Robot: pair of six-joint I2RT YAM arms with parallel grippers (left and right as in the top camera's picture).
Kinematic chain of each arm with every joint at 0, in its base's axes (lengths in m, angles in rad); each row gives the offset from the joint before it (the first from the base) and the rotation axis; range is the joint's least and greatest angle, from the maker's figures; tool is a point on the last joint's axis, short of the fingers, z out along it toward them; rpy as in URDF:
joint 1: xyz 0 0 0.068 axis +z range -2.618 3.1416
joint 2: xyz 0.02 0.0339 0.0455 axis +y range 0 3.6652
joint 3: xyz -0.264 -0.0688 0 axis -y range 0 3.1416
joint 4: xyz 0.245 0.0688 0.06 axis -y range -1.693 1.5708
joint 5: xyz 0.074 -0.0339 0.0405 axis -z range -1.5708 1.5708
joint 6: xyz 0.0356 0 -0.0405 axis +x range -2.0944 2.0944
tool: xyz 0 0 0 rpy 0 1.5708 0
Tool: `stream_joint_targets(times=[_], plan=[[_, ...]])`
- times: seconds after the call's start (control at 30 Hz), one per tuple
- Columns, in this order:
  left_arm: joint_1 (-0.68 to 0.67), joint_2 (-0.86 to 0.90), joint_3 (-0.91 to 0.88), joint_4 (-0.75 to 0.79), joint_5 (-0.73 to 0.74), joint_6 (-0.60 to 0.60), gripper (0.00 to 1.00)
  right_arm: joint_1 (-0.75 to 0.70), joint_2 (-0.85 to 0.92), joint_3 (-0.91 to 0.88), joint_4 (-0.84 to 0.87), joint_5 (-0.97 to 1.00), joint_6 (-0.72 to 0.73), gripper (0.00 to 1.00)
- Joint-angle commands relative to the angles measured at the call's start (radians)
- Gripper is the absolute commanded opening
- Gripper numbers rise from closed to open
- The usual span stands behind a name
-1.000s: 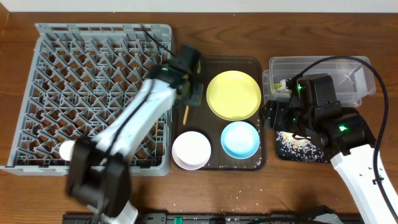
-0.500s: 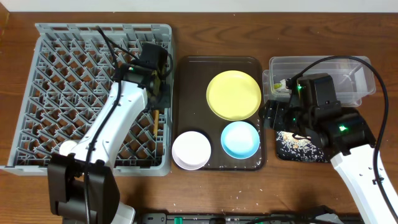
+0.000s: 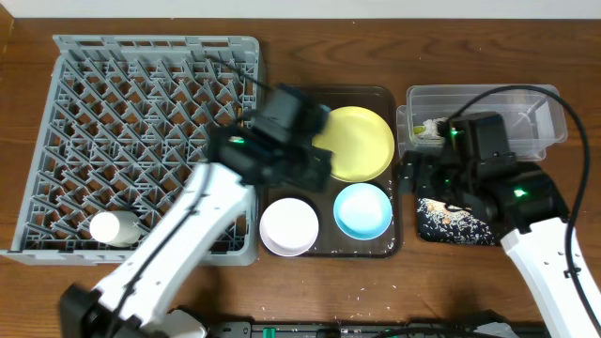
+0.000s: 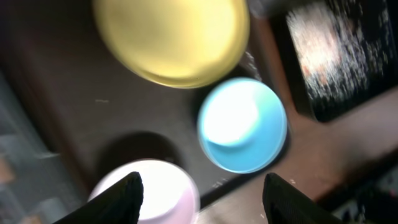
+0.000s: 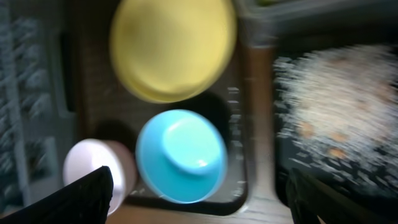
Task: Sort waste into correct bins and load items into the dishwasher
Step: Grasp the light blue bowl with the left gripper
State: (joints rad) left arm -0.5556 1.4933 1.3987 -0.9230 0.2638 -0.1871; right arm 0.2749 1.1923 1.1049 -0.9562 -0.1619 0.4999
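My left gripper [image 3: 313, 161] hovers open over the brown tray, nothing between its fingers [image 4: 124, 198]. Below it lie the yellow plate [image 4: 174, 37], light-blue bowl [image 4: 242, 124] and white bowl [image 4: 155, 193]. My right gripper [image 3: 410, 176] stands open and empty at the tray's right edge, its fingers [image 5: 87, 194] framing the blue bowl [image 5: 180, 155]. The white cup [image 3: 113, 228] lies in the grey dish rack [image 3: 141, 84]. The wrapper [image 3: 428, 127] sits in the clear tub [image 3: 526, 103]. Rice scraps cover the black tray [image 3: 441, 225]. The chopsticks are hidden.
The dark brown serving tray [image 3: 385, 94] holds the plate [image 3: 362, 141] and both bowls [image 3: 362, 210] [image 3: 289, 225] between rack and bins. The right arm's body and cable hang over the tub and black tray. Bare wood runs along the table's front edge.
My left arm swung from over the rack back right over the brown tray and its jaws opened; the chopstick it carried is no longer in them. The right arm stayed in place.
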Motion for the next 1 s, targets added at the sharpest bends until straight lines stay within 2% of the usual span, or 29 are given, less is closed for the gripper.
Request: stream_joint_targets(times=[0.0,0.1,0.27,0.37,0.5,0.6,0.63,0.77,0.83,0.97], plan=[[-0.104,0.113,-0.037,0.032,0.032,-0.011,0.63,-0.117,0.003,0.005,-0.054,0.081,0.084,0.92],[-0.121,0.190,-0.037,0.055,0.032,-0.014,0.63,-0.172,0.003,0.005,-0.066,0.083,0.082,0.99],[-0.135,0.325,-0.037,0.059,0.091,-0.021,0.63,-0.196,0.003,0.005,-0.085,0.084,0.082,0.99],[-0.146,0.399,-0.037,0.069,0.095,-0.021,0.56,-0.196,0.003,0.005,-0.086,0.084,0.082,0.99],[-0.146,0.462,-0.037,0.114,0.094,-0.029,0.37,-0.196,0.003,0.005,-0.085,0.083,0.083,0.99],[-0.146,0.470,-0.036,0.158,0.087,-0.029,0.19,-0.196,0.003,0.005,-0.085,0.083,0.083,0.99],[-0.146,0.470,-0.036,0.167,0.084,-0.029,0.09,-0.196,0.003,0.005,-0.085,0.083,0.083,0.99],[-0.143,0.470,-0.036,0.177,0.083,-0.029,0.08,-0.196,0.003,0.005,-0.085,0.083,0.083,0.99],[-0.144,0.471,-0.038,0.178,0.084,-0.029,0.15,-0.196,0.003,0.005,-0.085,0.083,0.083,0.99],[-0.149,0.484,-0.069,0.211,0.084,-0.030,0.17,-0.196,0.003,0.005,-0.085,0.083,0.083,0.99]])
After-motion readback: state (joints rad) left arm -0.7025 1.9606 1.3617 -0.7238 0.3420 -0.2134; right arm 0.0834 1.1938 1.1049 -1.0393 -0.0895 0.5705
